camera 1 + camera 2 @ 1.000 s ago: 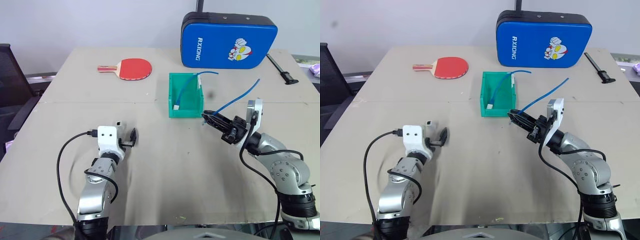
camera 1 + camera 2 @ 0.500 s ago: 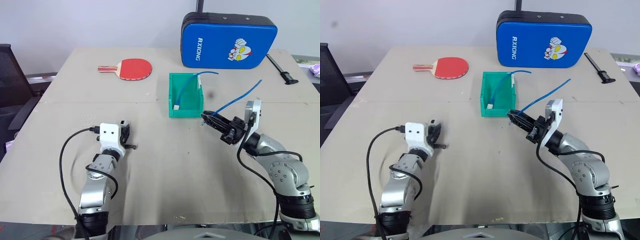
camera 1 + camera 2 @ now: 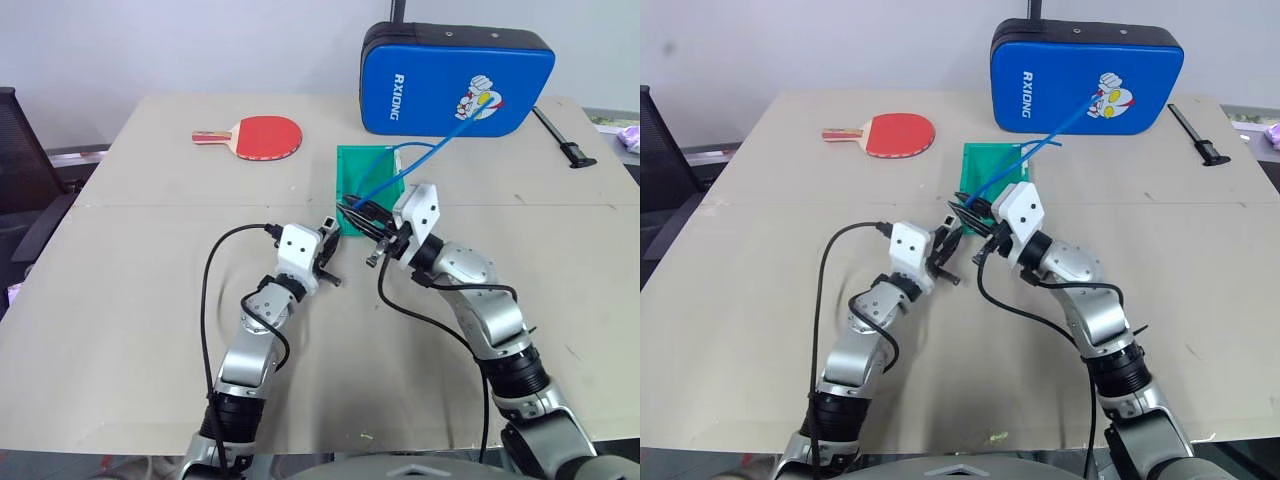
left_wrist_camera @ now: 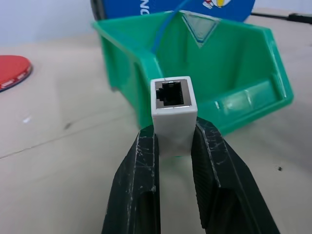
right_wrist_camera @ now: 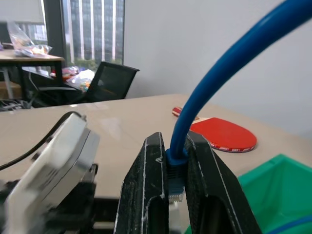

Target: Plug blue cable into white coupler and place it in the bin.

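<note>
Jaws of my left gripper (image 4: 174,146) are pinching the white coupler (image 4: 173,113) by its two sides, its dark socket face turned back toward the wrist camera. Jaws of my right gripper (image 5: 175,161) are pinched on the blue cable (image 3: 437,145) just behind its clear plug (image 5: 175,190), plug tip sitting low between the fingers. From the grip the cable rises in a curve up and away, its free end crossing in front of the blue padded case (image 3: 420,90).

Head views: both arms meet near the middle of the surface (image 3: 120,330), just on my side of the bin. Left gripper (image 3: 327,262) sits close beside the right gripper (image 3: 372,228), right one slightly higher and nearer the bin. Plug and coupler are near each other but apart; I cannot tell how well the plug lines up with the socket.

Bin stands beyond the two grippers, its near part hidden behind the right hand. A second blue cable (image 4: 163,34) runs down inside the bin along its back wall.

Other items on the surface: red table-tennis paddle (image 3: 262,136) at the far left, well apart from the bin; blue padded case upright at the far edge behind the bin; a black tool (image 3: 563,139) lying to the right of the case. A black chair (image 3: 25,160) stands off the left edge of the surface
</note>
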Available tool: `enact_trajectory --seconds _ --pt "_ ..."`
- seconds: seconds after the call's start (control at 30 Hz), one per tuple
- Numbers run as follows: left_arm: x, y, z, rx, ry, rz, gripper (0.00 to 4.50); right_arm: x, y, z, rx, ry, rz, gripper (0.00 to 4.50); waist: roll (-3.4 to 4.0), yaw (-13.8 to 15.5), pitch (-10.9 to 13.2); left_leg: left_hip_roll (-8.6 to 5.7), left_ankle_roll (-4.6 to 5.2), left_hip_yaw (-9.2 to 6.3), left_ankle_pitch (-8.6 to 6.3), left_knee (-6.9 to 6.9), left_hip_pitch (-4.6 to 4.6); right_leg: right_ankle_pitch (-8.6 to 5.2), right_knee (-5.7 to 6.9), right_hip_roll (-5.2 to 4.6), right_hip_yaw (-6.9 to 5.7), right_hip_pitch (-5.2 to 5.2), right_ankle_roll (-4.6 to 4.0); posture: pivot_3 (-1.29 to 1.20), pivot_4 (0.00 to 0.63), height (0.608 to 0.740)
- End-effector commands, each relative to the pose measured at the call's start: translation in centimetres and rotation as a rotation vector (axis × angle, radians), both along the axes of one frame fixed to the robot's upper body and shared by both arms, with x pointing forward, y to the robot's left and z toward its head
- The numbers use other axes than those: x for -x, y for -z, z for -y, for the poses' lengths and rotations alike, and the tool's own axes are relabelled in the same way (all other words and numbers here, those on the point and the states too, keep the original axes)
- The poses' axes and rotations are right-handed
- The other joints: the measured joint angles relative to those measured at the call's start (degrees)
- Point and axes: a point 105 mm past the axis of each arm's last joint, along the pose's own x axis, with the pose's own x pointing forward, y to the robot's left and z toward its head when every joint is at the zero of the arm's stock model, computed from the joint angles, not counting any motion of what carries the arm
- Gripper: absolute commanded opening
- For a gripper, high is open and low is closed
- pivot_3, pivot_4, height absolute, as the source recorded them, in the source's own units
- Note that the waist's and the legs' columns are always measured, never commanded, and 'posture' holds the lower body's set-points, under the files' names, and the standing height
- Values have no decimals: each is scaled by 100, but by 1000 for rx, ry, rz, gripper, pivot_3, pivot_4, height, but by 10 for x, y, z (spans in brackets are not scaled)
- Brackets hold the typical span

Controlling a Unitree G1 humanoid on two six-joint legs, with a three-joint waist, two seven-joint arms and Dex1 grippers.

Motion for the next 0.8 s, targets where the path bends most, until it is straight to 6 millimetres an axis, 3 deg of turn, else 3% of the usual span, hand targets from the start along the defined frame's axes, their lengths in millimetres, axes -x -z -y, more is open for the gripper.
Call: enact_trajectory --seconds 0.03,0.43,0.63,0.8 --pt "1 -14 7 -18 28 72 299 -1 -13 -5 -16 8 84 0 0 -4 0 0 0 0 0 0 0 0 0 0 0 0 0 0 150 728" --pt "6 -18 14 -60 64 99 299 0 10 -14 67 -22 55 0 0 -7 0 2 16 0 -9 0 3 0 5 0 1 0 0 0 150 728" --pt "6 -23 15 -38 62 104 299 -8 30 -5 157 43 14 0 0 -8 0 2 16 0 -9 0 2 0 5 0 1 -1 0 0 150 728" --pt "7 -20 16 -32 66 95 299 -11 31 -1 165 75 11 0 0 -8 0 2 16 -1 -9 0 3 0 6 1 0 0 0 0 150 728"
